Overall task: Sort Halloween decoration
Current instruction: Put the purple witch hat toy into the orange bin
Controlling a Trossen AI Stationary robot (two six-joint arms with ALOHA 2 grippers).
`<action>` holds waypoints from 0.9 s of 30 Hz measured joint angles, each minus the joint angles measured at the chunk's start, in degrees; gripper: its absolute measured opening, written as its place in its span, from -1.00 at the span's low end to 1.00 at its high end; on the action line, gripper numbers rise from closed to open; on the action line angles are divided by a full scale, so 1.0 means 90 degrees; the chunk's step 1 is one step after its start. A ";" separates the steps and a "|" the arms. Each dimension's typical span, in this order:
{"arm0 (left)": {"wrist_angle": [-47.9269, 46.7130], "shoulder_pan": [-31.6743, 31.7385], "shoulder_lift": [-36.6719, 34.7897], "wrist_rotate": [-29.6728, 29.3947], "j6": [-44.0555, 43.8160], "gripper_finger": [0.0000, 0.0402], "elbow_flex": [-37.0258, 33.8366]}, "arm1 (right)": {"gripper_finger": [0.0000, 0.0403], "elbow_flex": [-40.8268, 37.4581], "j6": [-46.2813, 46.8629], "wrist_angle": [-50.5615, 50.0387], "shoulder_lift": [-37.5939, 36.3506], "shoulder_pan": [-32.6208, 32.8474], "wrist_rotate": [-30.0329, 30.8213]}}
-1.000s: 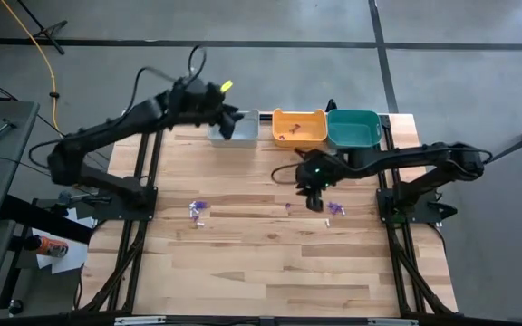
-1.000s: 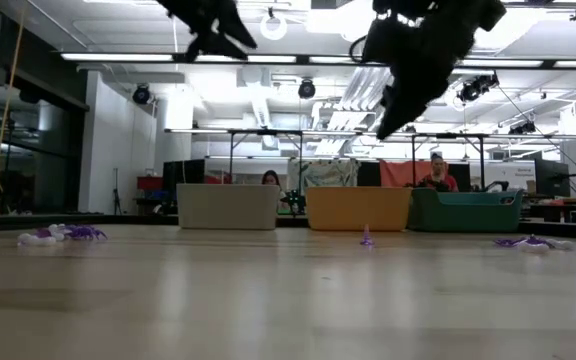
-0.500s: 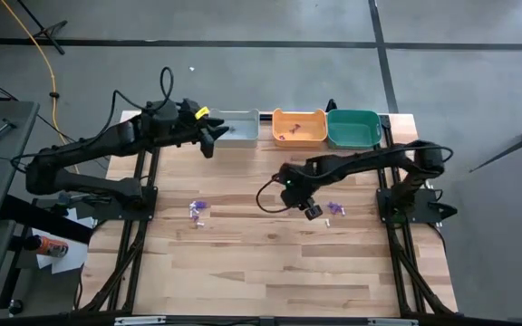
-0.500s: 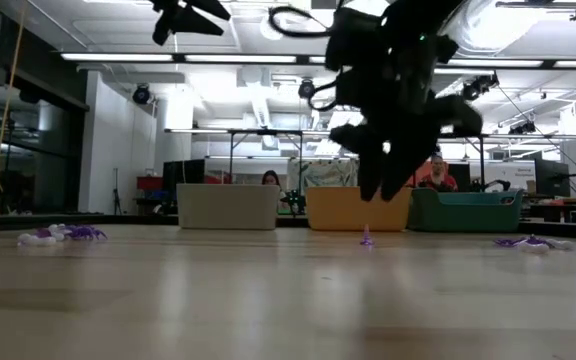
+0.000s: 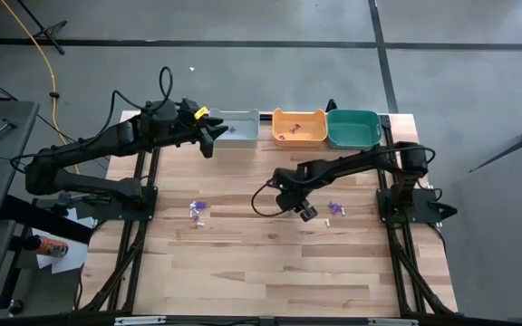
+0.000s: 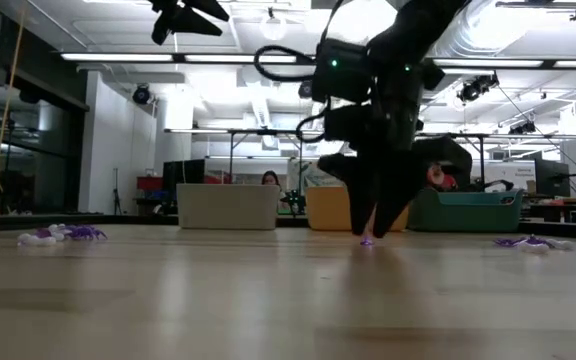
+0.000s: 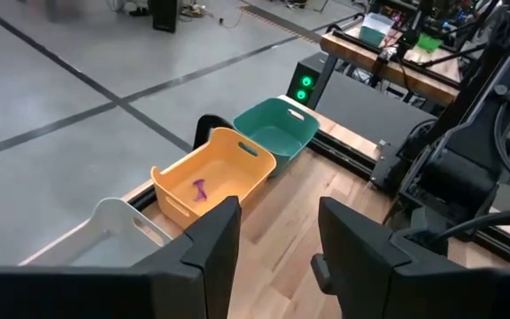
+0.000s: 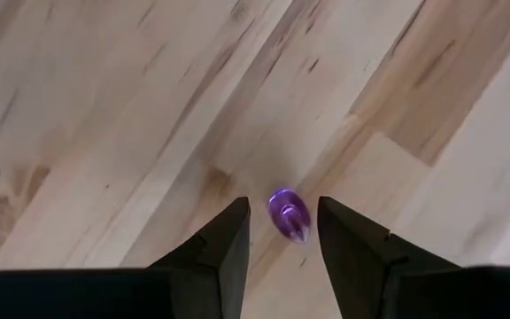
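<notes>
A tiny purple trinket [image 8: 289, 215] lies on the wooden tabletop near the middle. In the low view it [image 6: 366, 240] shows just under my right gripper's fingertips. My right gripper [image 8: 282, 213] points steeply down over it. The gripper is open, with one finger on either side of the trinket and a gap at each side. My left gripper [image 7: 277, 221] hangs high at the far left, beside the grey bin [image 5: 236, 129], open and empty. More purple trinkets lie in a left cluster [image 5: 198, 210] and a right cluster [image 5: 335, 209].
Three bins stand in a row at the table's far edge: the grey one, an orange one [image 5: 299, 127] with a purple piece [image 7: 200, 188] inside, and a teal one [image 5: 353, 128]. The near half of the table shows bare wood. People sit at desks in the room beyond.
My right gripper has come down toward the table and a little toward its left edge, rolling at the wrist, and now stands astride the single purple trinket. My left gripper has drawn back from over the grey bin toward the table's left, then kept still.
</notes>
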 joint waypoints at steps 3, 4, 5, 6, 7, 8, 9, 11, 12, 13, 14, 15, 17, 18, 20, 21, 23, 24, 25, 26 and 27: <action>-0.0046 0.0000 0.0000 0.0005 -0.0002 -0.29 0.0000 | -0.36 -0.0005 -0.0098 0.0018 0.0066 0.0000 0.0046; -0.0062 0.0000 0.0001 0.0005 -0.0002 -0.29 0.0000 | -0.36 -0.0005 -0.0134 0.0051 0.0084 0.0000 0.0057; -0.0067 0.0000 0.0002 0.0008 -0.0002 -0.29 0.0000 | -0.36 -0.0005 -0.0143 0.0045 0.0087 0.0000 0.0083; -0.0069 0.0000 0.0002 0.0017 -0.0002 -0.29 0.0000 | -0.36 -0.0005 -0.0143 0.0054 0.0087 0.0000 0.0100; -0.0069 0.0000 0.0002 0.0019 -0.0002 -0.29 0.0000 | -0.36 -0.0005 -0.0145 0.0086 0.0087 0.0000 0.0102; -0.0069 0.0000 0.0002 0.0022 -0.0005 -0.29 0.0000 | -0.37 -0.0005 -0.0143 0.0096 0.0087 0.0000 0.0104; -0.0069 0.0000 0.0002 0.0022 -0.0005 -0.29 0.0000 | -0.38 -0.0005 -0.0146 0.0087 0.0087 0.0000 0.0104; -0.0071 0.0000 0.0002 0.0022 -0.0005 -0.29 0.0000 | -0.44 -0.0005 -0.0146 0.0087 0.0087 0.0000 0.0107; -0.0071 0.0000 0.0002 0.0022 -0.0005 -0.29 0.0000 | -0.48 -0.0005 -0.0146 0.0080 0.0087 0.0000 0.0109; -0.0072 0.0000 0.0002 0.0024 -0.0005 -0.29 0.0000 | -0.54 -0.0005 -0.0146 0.0075 0.0087 0.0000 0.0153; -0.0076 0.0000 0.0002 0.0022 -0.0007 -0.29 0.0000 | -0.62 -0.0005 -0.0146 0.0073 0.0087 0.0000 0.0229; -0.0085 0.0000 0.0002 0.0024 -0.0007 -0.29 0.0000 | -0.70 -0.0005 -0.0146 0.0066 0.0087 0.0012 0.0315; -0.0093 0.0000 0.0002 0.0074 0.0001 -0.29 0.0000 | -0.89 -0.0003 -0.0133 0.0042 0.0075 0.0022 0.0455; -0.0091 0.0000 -0.0002 0.0100 0.0034 -0.29 0.0000 | -0.94 0.0018 -0.0092 -0.0040 0.0056 0.0022 0.0488; -0.0080 0.0000 -0.0044 0.0121 0.0189 -0.29 0.0000 | -0.94 0.0105 -0.0092 -0.0439 0.0015 0.0022 0.0519; -0.0070 0.0000 -0.0085 0.0119 0.0268 -0.29 0.0000 | -0.93 0.0168 -0.0094 -0.0677 -0.0030 0.0022 0.0534; -0.0046 0.0009 -0.0148 0.0077 0.0423 -0.29 0.0009 | -0.96 0.0294 -0.0079 -0.1087 -0.0250 -0.0010 0.0532; -0.0033 0.0027 -0.0176 0.0044 0.0510 -0.29 0.0010 | -0.97 0.0328 -0.0007 -0.1281 -0.0391 -0.0043 0.0522; -0.0030 0.0060 -0.0207 0.0030 0.0610 -0.29 0.0010 | -0.98 0.0326 0.0185 -0.1443 -0.0550 -0.0099 0.0471; -0.0002 0.0104 -0.0236 0.0010 0.0706 -0.29 0.0010 | -0.98 0.0286 0.0435 -0.1568 -0.0707 -0.0178 0.0410; 0.0073 0.0138 -0.0258 -0.0021 0.0805 -0.29 0.0010 | -0.98 0.0201 0.0756 -0.1620 -0.0898 -0.0272 0.0354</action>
